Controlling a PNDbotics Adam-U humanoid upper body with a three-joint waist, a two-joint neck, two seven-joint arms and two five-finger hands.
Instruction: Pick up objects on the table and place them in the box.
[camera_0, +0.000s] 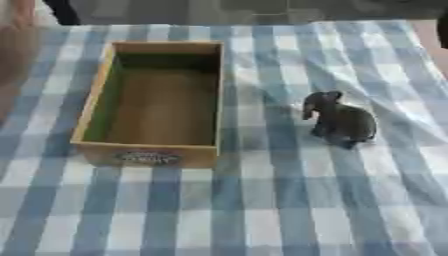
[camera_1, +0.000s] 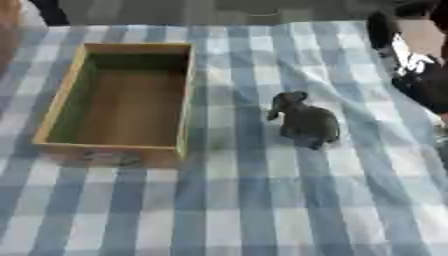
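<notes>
A small dark grey toy animal (camera_0: 339, 121) stands upright on the checked cloth, to the right of the box. The box (camera_0: 97, 103) is an open wooden tray with a green inner left wall, and nothing lies inside it. A printed label shows on its near wall. My right hand (camera_1: 413, 59) comes in at the upper right corner of the right eye view as a black and silver shape. It is above and to the right of the toy and well apart from it. My left hand shows in neither view.
A blue and white checked tablecloth (camera_0: 262, 210) covers the table. Its right edge (camera_1: 437, 125) runs close beside the right arm. A brown strip (camera_0: 10, 65) borders the cloth on the left. The grey floor lies beyond the far edge.
</notes>
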